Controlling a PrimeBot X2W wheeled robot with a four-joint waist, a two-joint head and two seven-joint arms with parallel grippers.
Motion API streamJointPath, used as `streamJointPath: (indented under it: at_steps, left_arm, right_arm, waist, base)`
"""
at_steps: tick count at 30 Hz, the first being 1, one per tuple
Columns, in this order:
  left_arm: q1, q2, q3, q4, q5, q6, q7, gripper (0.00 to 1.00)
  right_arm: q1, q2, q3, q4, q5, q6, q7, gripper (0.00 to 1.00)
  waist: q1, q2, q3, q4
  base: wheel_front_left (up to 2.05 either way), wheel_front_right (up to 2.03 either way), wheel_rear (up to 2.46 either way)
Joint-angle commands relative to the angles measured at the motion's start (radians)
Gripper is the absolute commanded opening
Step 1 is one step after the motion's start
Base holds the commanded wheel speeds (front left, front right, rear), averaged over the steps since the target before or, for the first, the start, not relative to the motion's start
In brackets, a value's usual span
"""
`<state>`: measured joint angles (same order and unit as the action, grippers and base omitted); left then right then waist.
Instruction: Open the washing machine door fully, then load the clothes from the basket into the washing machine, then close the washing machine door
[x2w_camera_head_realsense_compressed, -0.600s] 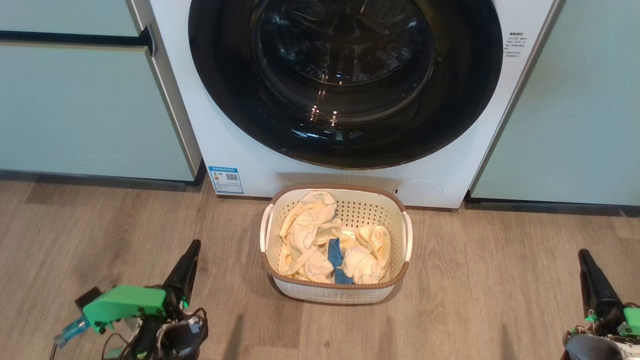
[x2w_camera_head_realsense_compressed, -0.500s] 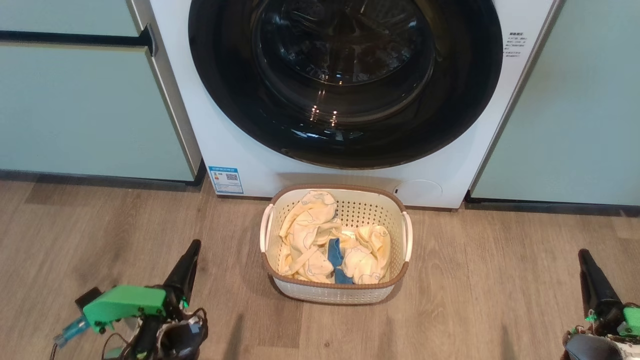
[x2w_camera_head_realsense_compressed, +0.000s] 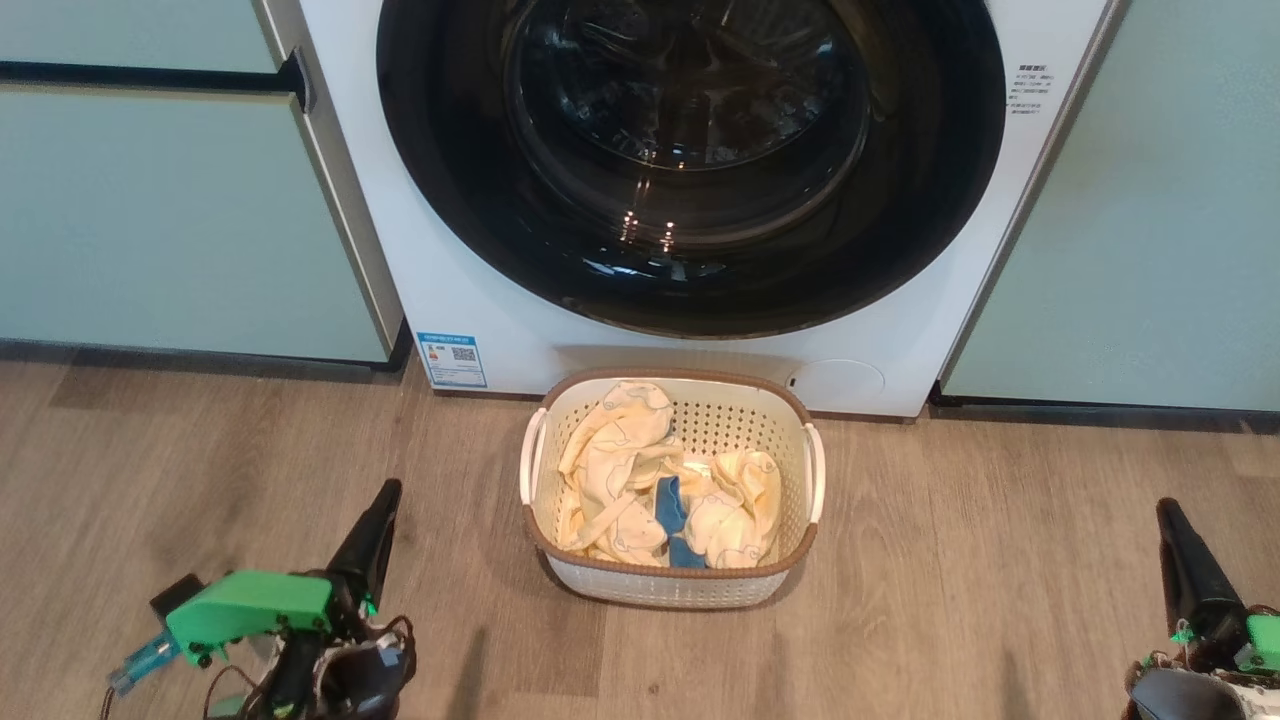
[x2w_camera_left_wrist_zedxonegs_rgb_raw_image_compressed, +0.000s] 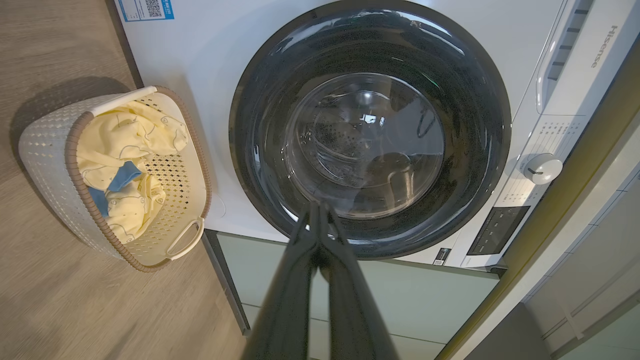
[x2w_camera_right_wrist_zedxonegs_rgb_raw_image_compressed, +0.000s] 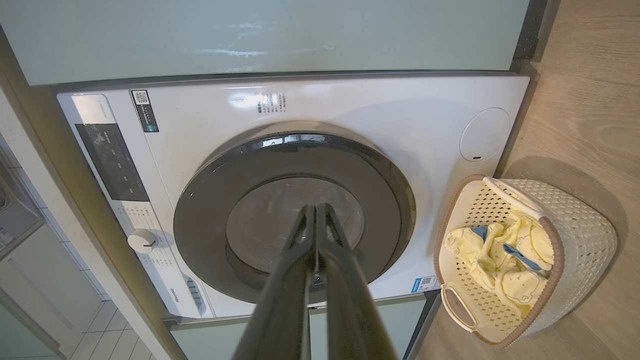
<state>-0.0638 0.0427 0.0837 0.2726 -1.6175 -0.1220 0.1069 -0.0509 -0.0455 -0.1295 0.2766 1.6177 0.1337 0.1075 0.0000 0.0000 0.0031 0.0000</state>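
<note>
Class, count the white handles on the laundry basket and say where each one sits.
2. The left handle sits on the basket's left side in the head view; the right handle sits on its right side. Neither is hidden.

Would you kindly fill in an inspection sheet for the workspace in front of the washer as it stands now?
Surface: wood-look floor, with the basket standing on it.
Job's things: washing machine door shut on the washing machine; basket just in front of it, holding the clothes, pale yellow with one blue piece.
Clutter: nothing seen.
Grippers: left gripper and right gripper both shut, holding nothing, low on either side of the basket and apart from it.
Cables: thin wires looped at the left wrist.
Surroundings: pale green cabinets on both sides of the machine.
</note>
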Motion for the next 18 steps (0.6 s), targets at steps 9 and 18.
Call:
streamJointPath:
  at_steps: [9,18]
  left_arm:
    - [-0.044,0.008,0.030,-0.028,0.009,-0.009,0.006,0.00]
    - [0.000,-0.001,0.000,0.003,0.000,0.001,0.000,1.00]
  right_arm:
    - [-0.057,-0.005,0.016,-0.032,-0.009,-0.003,0.006,0.00]
    - [0.000,0.000,0.001,0.003,0.000,0.000,0.000,1.00]
  waist:
    - [0.0000,0.0000,0.000,0.000]
    - [0.0000,0.0000,0.000,0.000]
  base:
    - [0.00,0.00,0.00]
    - [0.00,0.00,0.00]
